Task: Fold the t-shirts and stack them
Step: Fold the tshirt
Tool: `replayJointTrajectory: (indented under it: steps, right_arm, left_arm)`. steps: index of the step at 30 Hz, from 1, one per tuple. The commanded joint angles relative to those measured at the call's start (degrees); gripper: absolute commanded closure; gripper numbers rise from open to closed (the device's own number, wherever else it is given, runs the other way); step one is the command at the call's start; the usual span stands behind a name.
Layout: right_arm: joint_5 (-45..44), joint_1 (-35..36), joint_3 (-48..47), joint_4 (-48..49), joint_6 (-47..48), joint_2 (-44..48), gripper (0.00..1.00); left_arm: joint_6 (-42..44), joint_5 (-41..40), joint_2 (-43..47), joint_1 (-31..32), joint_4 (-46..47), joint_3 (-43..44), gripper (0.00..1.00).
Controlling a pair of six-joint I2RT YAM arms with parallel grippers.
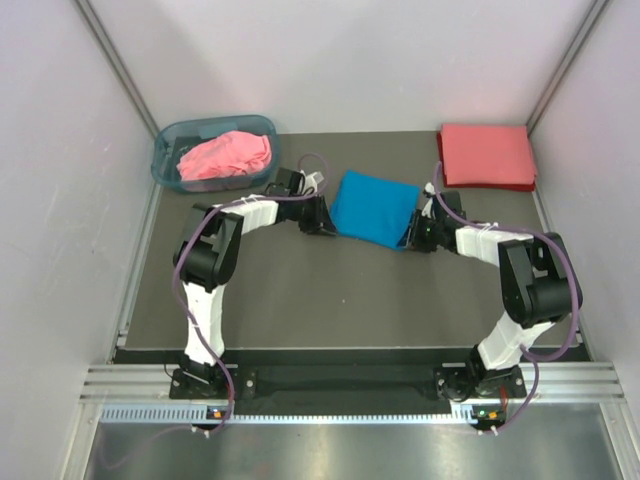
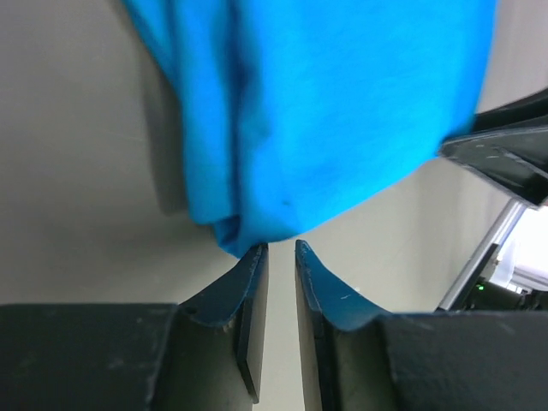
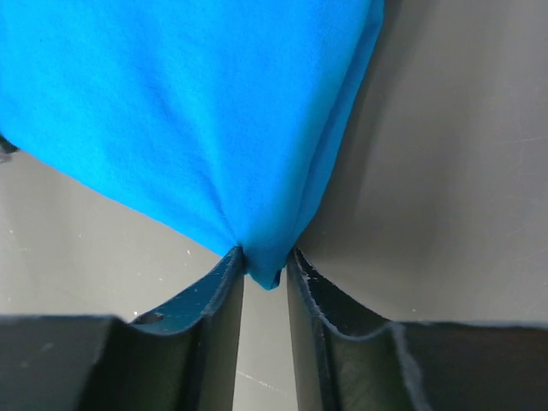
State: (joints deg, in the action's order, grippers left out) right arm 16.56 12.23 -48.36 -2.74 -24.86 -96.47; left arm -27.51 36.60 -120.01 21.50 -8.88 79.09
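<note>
The blue t-shirt (image 1: 375, 207) lies folded small in the middle of the table (image 1: 330, 300), nearer the far edge, with a robot arm at each end of it. The right gripper (image 3: 265, 255) pinches a corner of the blue cloth between its two fingers. The left gripper (image 2: 281, 248) has its fingers a little apart, and the other corner just touches one tip; I cannot tell if it holds it. In the far right corner a coral-red t-shirt (image 1: 486, 156) lies flat and neatly folded. In the far left corner a pink t-shirt (image 1: 226, 155) sits crumpled in a plastic basket (image 1: 160, 145). So I think one shirt is done, the blue one needs stacking, and the pink one needs folding.
</note>
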Motion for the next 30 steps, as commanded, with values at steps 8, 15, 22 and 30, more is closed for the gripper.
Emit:
replayJointTrajectory:
  steps: [8,15,22,30]
  right_arm:
    - [0.23,-0.36,2.22,-3.41,3.24,1.1,1.0]
    - [0.58,-0.27,5.9,-7.36,3.59,8.73,1.0]
    - [2.34,0.43,14.68,-9.2,1.75,16.12,0.92]
    - [-2.57,-0.09,15.23,-15.71,0.16,27.1,0.46]
  left_arm:
    - [2.37,0.05,-1.99,-0.05,-0.34,2.83,1.0]
    - [2.02,-4.69,6.17,-0.14,-4.12,-6.65,1.0]
    - [-2.02,-4.79,17.69,-0.05,-0.53,-20.28,1.0]
    - [1.14,1.54,16.66,0.74,2.03,-15.03,0.85]
